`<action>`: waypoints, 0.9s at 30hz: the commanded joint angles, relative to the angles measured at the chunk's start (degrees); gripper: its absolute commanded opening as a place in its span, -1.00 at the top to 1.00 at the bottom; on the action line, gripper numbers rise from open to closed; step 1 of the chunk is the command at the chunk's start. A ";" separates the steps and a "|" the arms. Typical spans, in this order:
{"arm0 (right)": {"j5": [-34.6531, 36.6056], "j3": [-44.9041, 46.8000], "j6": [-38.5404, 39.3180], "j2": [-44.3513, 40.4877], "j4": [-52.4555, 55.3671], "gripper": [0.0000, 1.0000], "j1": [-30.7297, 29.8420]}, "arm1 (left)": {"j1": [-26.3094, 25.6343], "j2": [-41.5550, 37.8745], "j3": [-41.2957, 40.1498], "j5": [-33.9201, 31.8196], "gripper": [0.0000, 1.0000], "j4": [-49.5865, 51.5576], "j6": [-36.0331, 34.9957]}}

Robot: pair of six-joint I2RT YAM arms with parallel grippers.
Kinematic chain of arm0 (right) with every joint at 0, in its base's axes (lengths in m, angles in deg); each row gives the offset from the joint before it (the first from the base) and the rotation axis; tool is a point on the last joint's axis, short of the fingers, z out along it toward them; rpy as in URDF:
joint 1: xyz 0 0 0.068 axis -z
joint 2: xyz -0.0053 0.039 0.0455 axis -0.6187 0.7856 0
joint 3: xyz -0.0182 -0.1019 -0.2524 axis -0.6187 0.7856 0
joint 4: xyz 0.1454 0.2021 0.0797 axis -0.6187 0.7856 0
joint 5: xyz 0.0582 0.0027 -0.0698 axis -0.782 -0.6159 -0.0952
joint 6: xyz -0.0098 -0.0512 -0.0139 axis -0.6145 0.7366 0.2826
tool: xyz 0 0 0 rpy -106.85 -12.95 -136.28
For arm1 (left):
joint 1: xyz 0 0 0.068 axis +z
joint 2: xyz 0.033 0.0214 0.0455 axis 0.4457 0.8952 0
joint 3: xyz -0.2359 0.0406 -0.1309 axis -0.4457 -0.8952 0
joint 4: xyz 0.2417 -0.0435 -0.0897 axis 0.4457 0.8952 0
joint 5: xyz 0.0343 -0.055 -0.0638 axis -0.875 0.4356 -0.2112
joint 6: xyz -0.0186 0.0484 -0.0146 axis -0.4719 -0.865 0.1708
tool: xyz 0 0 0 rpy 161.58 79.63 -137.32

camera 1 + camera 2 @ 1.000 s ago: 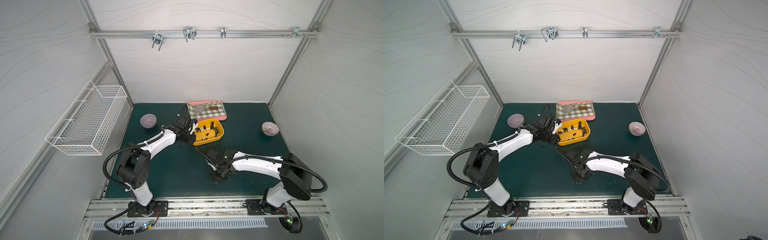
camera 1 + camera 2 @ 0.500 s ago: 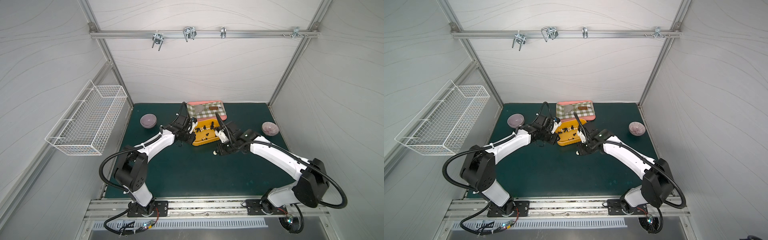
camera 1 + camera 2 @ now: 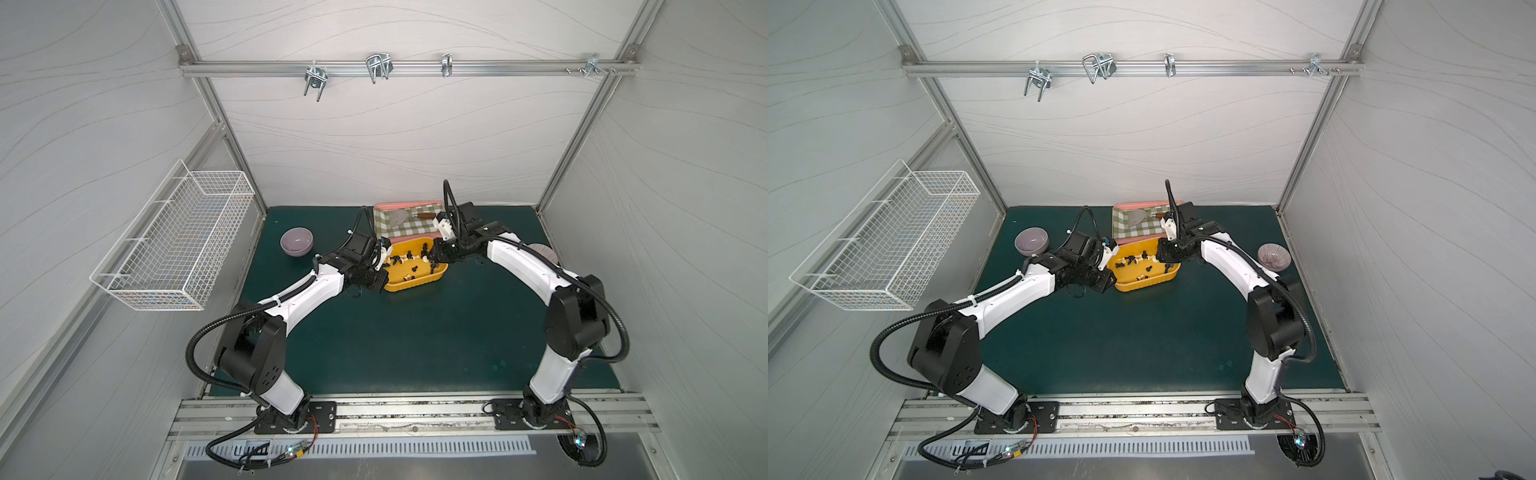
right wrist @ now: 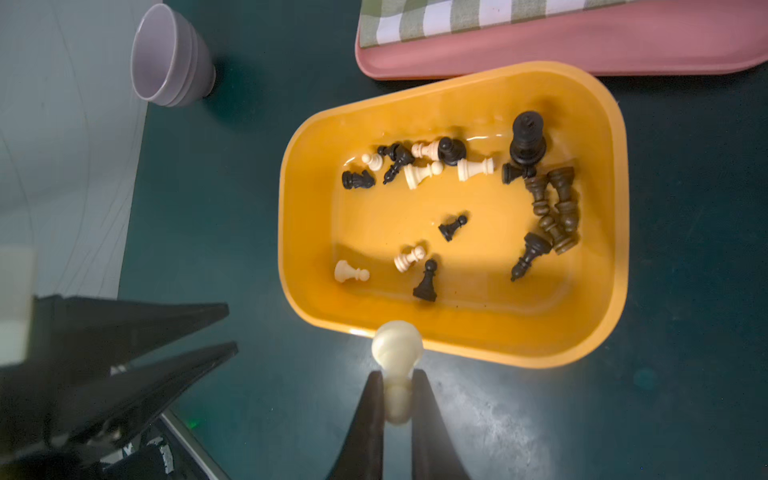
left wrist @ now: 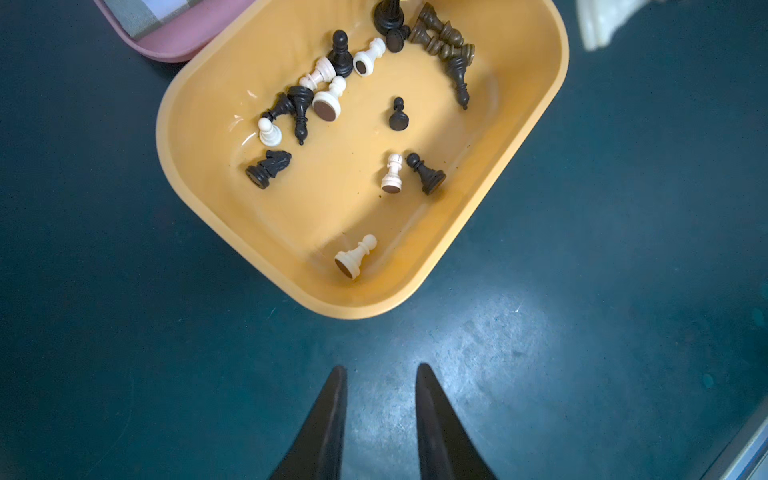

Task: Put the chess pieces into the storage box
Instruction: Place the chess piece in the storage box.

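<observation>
Our right gripper (image 4: 397,376) pinches a cream-white pawn (image 4: 397,343) by its stem, with the round base pointing out past the fingertips. In the right wrist view that base sits over the near rim of the yellow-orange storage box (image 4: 365,224) and is not clearly over the floor. In both top views this gripper hangs at the end of the box on its own arm's side. We judge the release to be the step in hand, and the rim is the hazard. If we let go here, the pawn could strike the edge and roll onto the green mat (image 4: 685,291). We should carry it a little further inward and aim for the bare floor between the scattered chess pieces (image 4: 422,173) and the dark brown cluster (image 4: 557,208). Then we lower it close and part the jaws gently. Our left gripper (image 5: 380,374) has its jaws slightly apart with nothing between them. It hangs over the mat just beside the box's other end, and we should leave it clear of the drop.
</observation>
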 commanded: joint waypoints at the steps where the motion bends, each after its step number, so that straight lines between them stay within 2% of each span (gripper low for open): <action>1: -1.55 -4.43 -0.66 4.39 -1.84 0.79 1.42 | 0.18 -2.11 -0.69 0.08 0.40 -0.07 0.63; 9: -2.58 -10.08 -3.20 14.46 -2.41 0.78 1.82 | 0.23 -3.97 -3.17 -0.40 0.40 -0.58 1.23; 20: -4.44 -10.82 -4.23 17.70 -3.17 0.72 1.91 | 0.25 -4.50 -4.06 -0.11 0.40 -1.47 1.40; 27: -4.61 -10.91 -3.49 17.42 -2.84 0.48 1.92 | 0.22 -4.43 -4.02 0.51 0.40 -1.12 0.72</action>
